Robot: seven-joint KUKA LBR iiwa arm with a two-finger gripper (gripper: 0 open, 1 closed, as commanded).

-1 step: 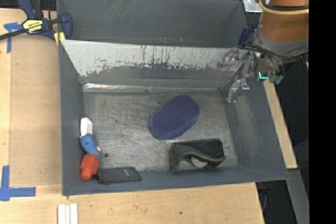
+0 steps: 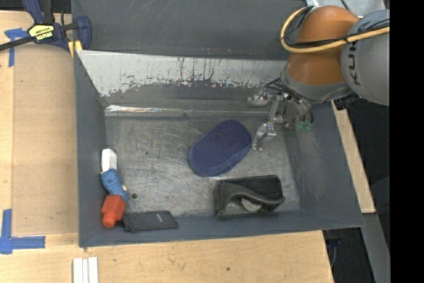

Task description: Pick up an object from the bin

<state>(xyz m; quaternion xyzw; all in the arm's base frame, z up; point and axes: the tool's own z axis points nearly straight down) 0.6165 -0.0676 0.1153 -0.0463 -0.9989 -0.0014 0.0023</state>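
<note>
1. A blue oval pad (image 2: 220, 147) is observed near the middle of the bin (image 2: 199, 23) floor, slightly toward 1 o'clock of centre. It lies flat, with its long axis running from 8 o'clock to 2 o'clock.
2. The gripper (image 2: 268, 131) is found at 2 o'clock of the pad, just beside its upper right end. Contact between the two cannot be confirmed. Nothing is seen held in the gripper. Whether it is open or closed cannot be told.
3. The gripper is carried below an orange cover (image 2: 318, 43) on the arm (image 2: 368, 63), which enters from 3 o'clock.
4. A black pouch (image 2: 250, 195) with a pale patch at its lower edge is noted at 5 o'clock of the pad, near it but apart. It rests against the front wall of the bin.
5. A small toy (image 2: 110, 189) with white, blue and orange sections is recorded in the corner at 8 o'clock of the floor, well apart from the pad and the gripper. It lies lengthwise along the left wall, orange end toward 6 o'clock.
6. A flat black rectangular piece (image 2: 149, 221) is seen just beside the toy's orange end, at 7 o'clock of the floor, laid on the slope of the front wall.
</note>
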